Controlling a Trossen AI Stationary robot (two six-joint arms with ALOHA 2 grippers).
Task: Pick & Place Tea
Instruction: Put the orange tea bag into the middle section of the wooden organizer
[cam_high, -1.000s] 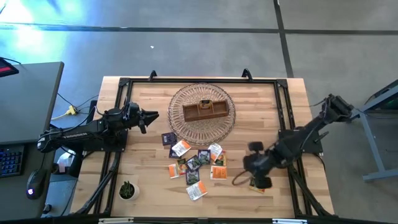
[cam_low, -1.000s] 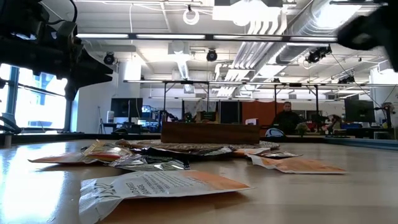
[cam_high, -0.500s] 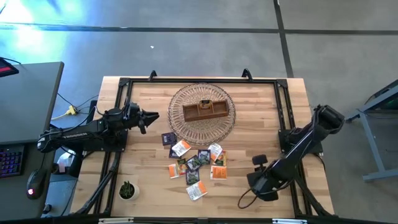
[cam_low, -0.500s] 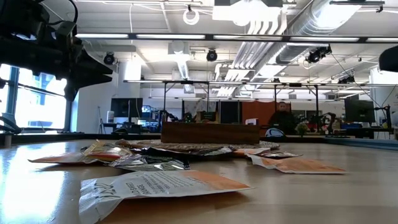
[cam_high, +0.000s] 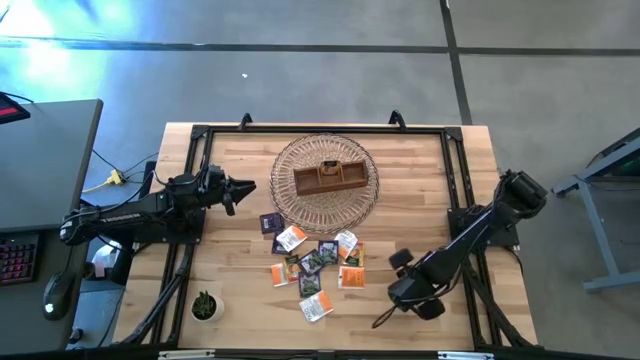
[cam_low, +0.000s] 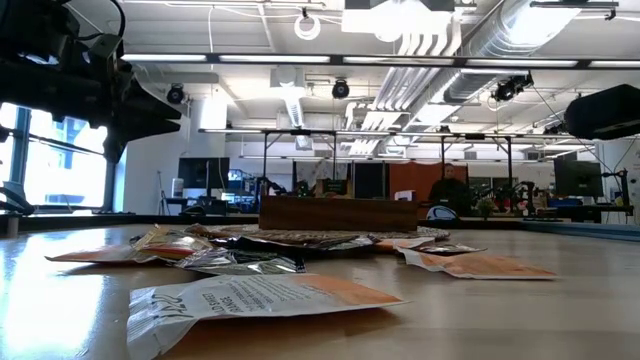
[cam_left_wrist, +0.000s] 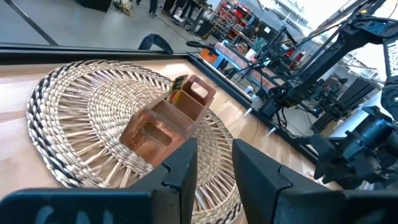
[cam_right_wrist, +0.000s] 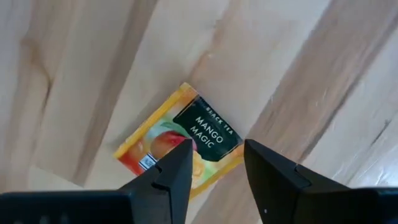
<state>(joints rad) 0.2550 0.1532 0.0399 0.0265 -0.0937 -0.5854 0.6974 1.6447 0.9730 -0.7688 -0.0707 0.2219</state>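
Several tea sachets (cam_high: 312, 266), orange, white, dark and green, lie flat in a loose cluster on the table in front of the round woven basket (cam_high: 290, 160). In the low view the nearest sachet (cam_low: 260, 298) lies in front. One orange-yellow "Mango Magic" sachet (cam_right_wrist: 180, 144) lies apart, flat on the wood. My right gripper (cam_right_wrist: 217, 171) hangs open above it, a finger on either side, touching nothing. In the high view my right gripper (cam_high: 405, 288) hides it. My left gripper (cam_high: 245, 187), open, waits left of the basket (cam_left_wrist: 74, 112).
The brown wooden three-compartment box (cam_high: 330, 178) stands in the basket, with an orange sachet (cam_left_wrist: 180, 84) in one compartment. A small potted plant (cam_high: 205, 306) stands at the near left corner. A black frame rail (cam_high: 455, 170) runs round the table. A person (cam_low: 450, 190) stands far behind.
My right arm has moved. Its gripper went toward the table's near edge, then a little back toward the left, and its elbow drew in toward the table. The sachets, the basket and the left arm have kept still.
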